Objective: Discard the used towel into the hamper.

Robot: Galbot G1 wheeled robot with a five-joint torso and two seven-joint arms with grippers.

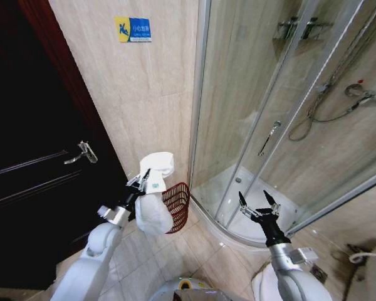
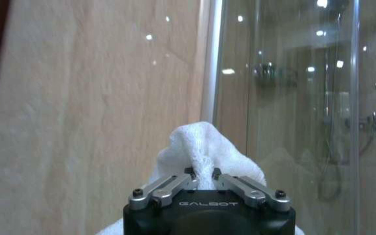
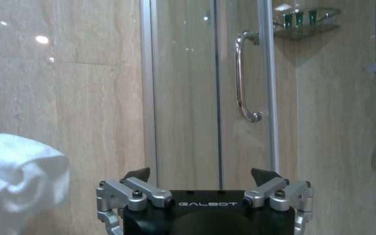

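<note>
A white towel (image 1: pixel 153 195) hangs bunched from my left gripper (image 1: pixel 141 180), which is shut on its upper fold. Part of the cloth rises above the fingers and the bulk droops below. In the left wrist view the towel (image 2: pixel 204 154) is pinched between the closed fingertips (image 2: pixel 189 172). The reddish-brown wire hamper (image 1: pixel 177 207) stands on the floor against the wall, just right of and behind the hanging towel. My right gripper (image 1: pixel 258 202) is held open in front of the shower door, apart from the towel. The right wrist view has the towel (image 3: pixel 18 171) off to one side.
A dark wooden door with a lever handle (image 1: pixel 81 152) is at the left. The curved glass shower enclosure (image 1: pixel 282 119) with its handle (image 3: pixel 246 73) fills the right. Beige tiled wall (image 1: pixel 131 94) lies between them, tiled floor below.
</note>
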